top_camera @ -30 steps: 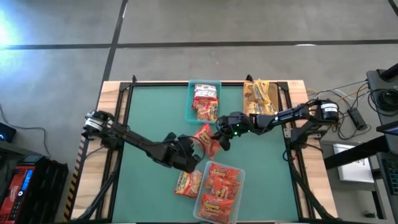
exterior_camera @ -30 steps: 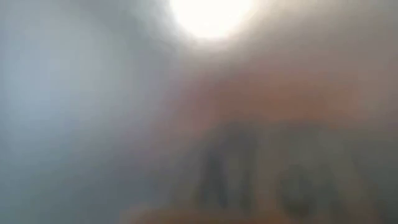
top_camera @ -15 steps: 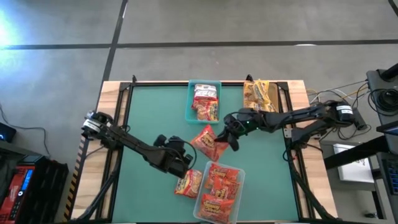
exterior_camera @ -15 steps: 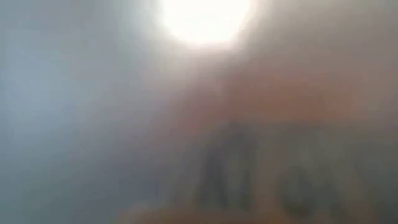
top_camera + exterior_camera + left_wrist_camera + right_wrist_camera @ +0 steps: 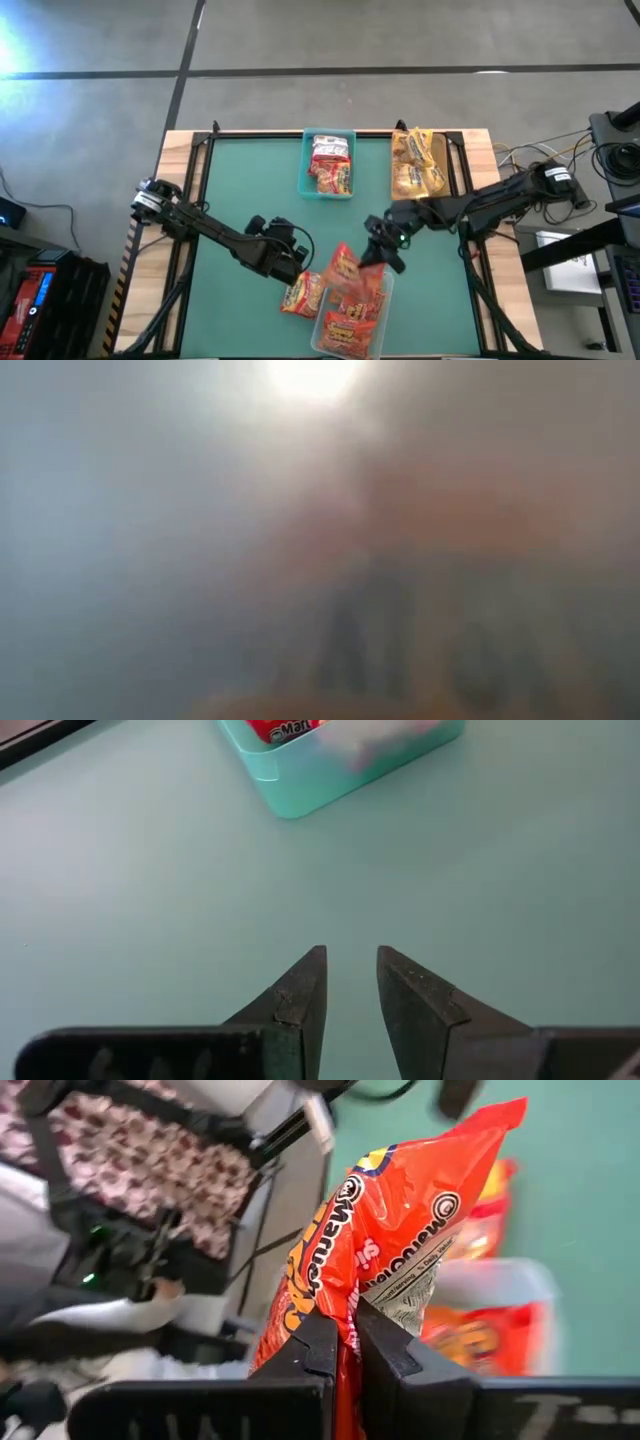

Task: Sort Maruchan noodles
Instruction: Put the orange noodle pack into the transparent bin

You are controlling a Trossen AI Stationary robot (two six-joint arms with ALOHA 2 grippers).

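Most packets sitting binned: teal bin (image 5: 328, 165) upper centre, clear bin (image 5: 350, 312) bottom centre. Right gripper (image 5: 372, 258) pinching red-orange packet (image 5: 345, 266) over clear bin. Left gripper (image 5: 297, 262) hovering parted, empty; stray packet (image 5: 303, 294) remaining beside clear bin.

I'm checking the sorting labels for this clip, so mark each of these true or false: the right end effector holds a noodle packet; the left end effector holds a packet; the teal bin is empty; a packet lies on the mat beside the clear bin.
1. The right end effector holds an orange noodle packet. True.
2. The left end effector holds a packet. False: its fingers are apart with only the green mat between them.
3. The teal bin is empty. False: packets lie in it.
4. A packet lies on the mat beside the clear bin. True.
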